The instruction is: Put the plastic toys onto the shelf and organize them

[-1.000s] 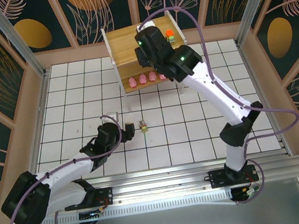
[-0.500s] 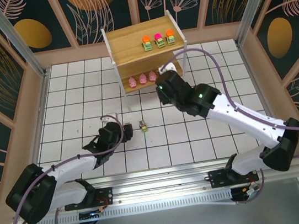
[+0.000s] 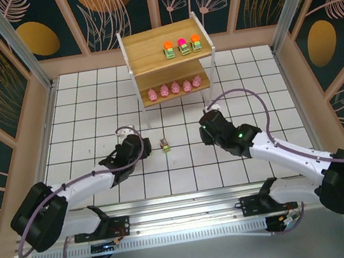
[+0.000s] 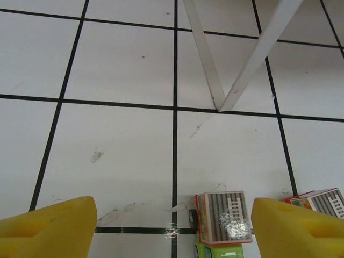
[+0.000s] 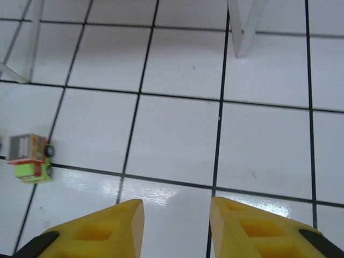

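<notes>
Pickup step: the left gripper (image 4: 173, 220), jaws spread, brackets a grey-topped toy truck (image 4: 222, 216) on the table (image 3: 93, 114), well apart from the shelf (image 3: 148, 49); the right gripper (image 5: 176, 226) is narrowly parted and empty. The next move likely calls for a centred squeeze on the truck.

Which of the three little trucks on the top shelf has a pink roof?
The middle truck; the left truck and right truck have orange roofs.

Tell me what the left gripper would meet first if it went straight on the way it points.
Probably the small green plastic toy vehicle with a grey striped top, lying on the white tiled table just ahead of the left gripper, between its yellow fingers. Depth uncertain.
</notes>
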Available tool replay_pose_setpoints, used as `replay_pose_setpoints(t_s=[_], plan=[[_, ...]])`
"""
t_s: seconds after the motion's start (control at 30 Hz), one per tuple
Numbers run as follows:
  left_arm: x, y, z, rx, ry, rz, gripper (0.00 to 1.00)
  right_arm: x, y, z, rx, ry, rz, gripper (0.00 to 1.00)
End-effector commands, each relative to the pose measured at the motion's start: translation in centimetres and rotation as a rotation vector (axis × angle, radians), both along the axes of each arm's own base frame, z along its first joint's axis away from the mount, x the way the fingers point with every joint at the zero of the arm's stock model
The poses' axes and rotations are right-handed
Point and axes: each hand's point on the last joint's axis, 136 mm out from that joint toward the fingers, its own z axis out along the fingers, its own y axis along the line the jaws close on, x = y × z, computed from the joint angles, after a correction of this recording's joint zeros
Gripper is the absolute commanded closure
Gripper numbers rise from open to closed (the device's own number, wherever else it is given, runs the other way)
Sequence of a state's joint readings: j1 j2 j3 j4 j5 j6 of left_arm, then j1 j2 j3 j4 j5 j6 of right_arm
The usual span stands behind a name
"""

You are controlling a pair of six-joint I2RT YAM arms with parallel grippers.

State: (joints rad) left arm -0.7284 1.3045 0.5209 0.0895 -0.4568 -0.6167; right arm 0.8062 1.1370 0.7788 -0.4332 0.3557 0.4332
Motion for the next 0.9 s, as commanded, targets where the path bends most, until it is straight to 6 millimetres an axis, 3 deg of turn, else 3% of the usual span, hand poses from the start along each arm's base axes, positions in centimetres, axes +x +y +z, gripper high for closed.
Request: replay_pose_setpoints(t_s=[0.0, 0.33, 0.53, 0.87], plan=[[0.0, -0.5, 0.0, 0.03, 0.012, 0.017, 0.24, 0.3, 0.2, 0.0, 0.109, -0.027, -0.015, 0.62], [0.1, -2.8, -0.1, 0.072, 0.028, 0.025, 0.24, -0.7, -1.8, -3.1, 0.143, -0.034, -0.025, 0.62], [0.0, -3.5, -0.8, 0.096, 0.043, 0.032, 0.23, -0.6, -2.1, -2.1, 0.169, -0.067, -0.039, 0.61], [0.0, -3.5, -1.4, 0.119, 0.052, 0.055, 0.22, -1.3, -3.4, -3.4, 0.157, -0.042, -0.089, 0.61]])
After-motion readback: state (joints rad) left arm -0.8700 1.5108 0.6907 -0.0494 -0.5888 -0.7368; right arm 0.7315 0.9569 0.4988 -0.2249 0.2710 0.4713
